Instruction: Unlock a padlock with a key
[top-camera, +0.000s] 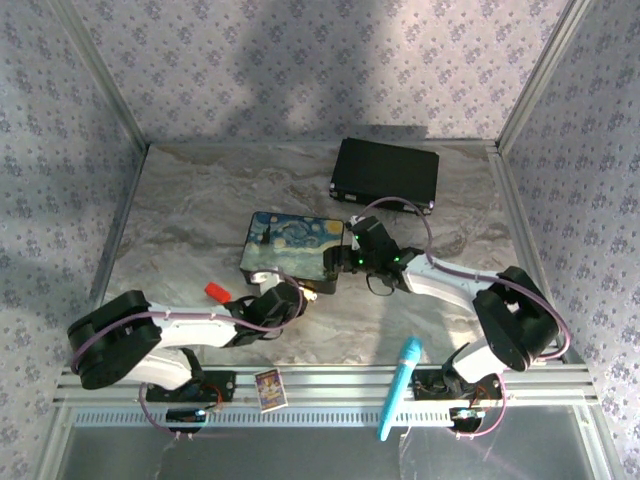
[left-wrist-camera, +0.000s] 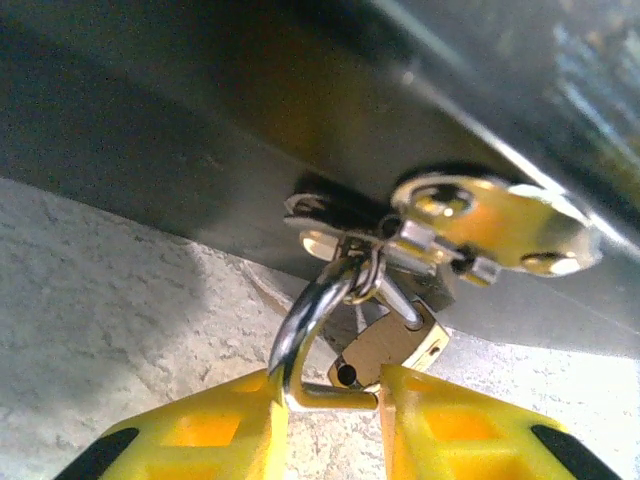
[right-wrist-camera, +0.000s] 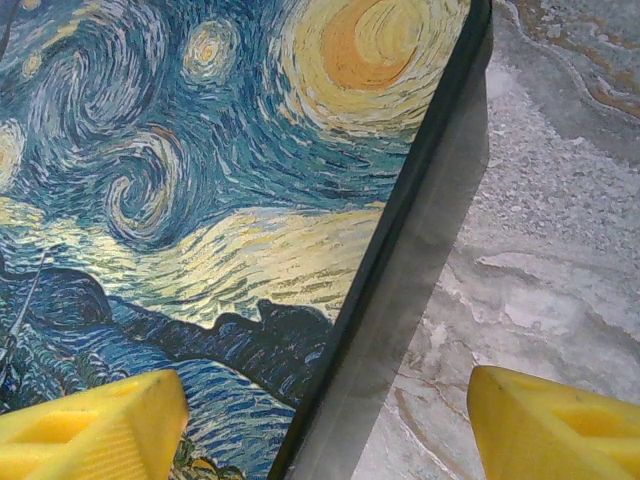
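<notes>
Two yellow fingers of the left gripper (left-wrist-camera: 335, 400) are partly open near the brass padlock (left-wrist-camera: 395, 350), which hangs from the hasp (left-wrist-camera: 480, 215) of the Starry Night tin (right-wrist-camera: 200, 200). The right gripper (right-wrist-camera: 328, 410) gapes wide, straddling the tin's edge above the marble table (right-wrist-camera: 560, 250).

You'll see the tiny metal padlock (left-wrist-camera: 395, 352) has a brass-gold body and a bright silver shackle. The rectangular painted tin (right-wrist-camera: 200, 200) swirls in deep blues with yellow stars, edged in black. Your left tool (left-wrist-camera: 332, 405) has yellow fingers (left-wrist-camera: 220, 435) with black patches. The stone-look counter (top-camera: 200, 210) is grey-beige, veined like marble.
</notes>
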